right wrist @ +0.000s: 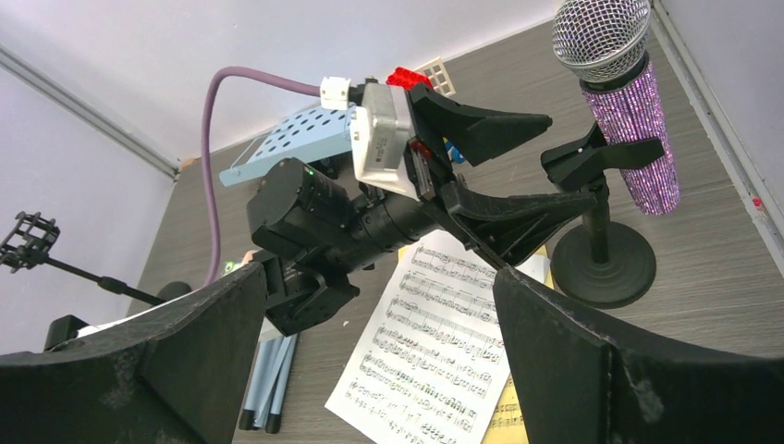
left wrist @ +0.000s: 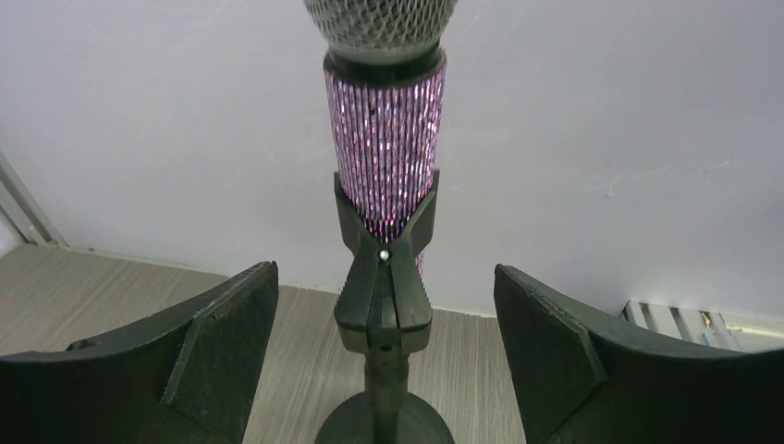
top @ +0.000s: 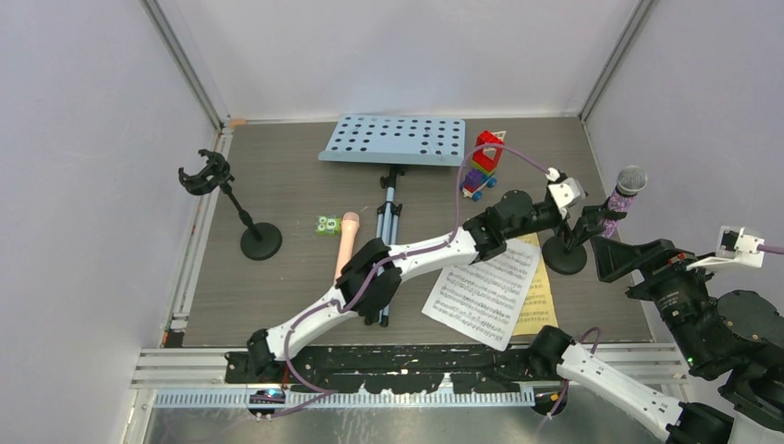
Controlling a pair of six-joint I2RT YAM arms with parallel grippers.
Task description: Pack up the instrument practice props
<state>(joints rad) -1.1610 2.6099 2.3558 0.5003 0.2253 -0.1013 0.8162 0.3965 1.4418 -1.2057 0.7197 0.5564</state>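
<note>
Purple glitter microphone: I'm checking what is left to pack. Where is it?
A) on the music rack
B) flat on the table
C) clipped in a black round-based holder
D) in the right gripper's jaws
C: the purple glitter microphone stands in the clip of the black round-based mic holder.

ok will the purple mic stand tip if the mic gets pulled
Likely top-heavy: the purple mic sits high and tilted in the black holder over a small base. The clip hugs it, so pulling may drag the holder.

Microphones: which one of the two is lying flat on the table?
The peach microphone, beside the green block; the purple microphone stands in its holder.
</note>
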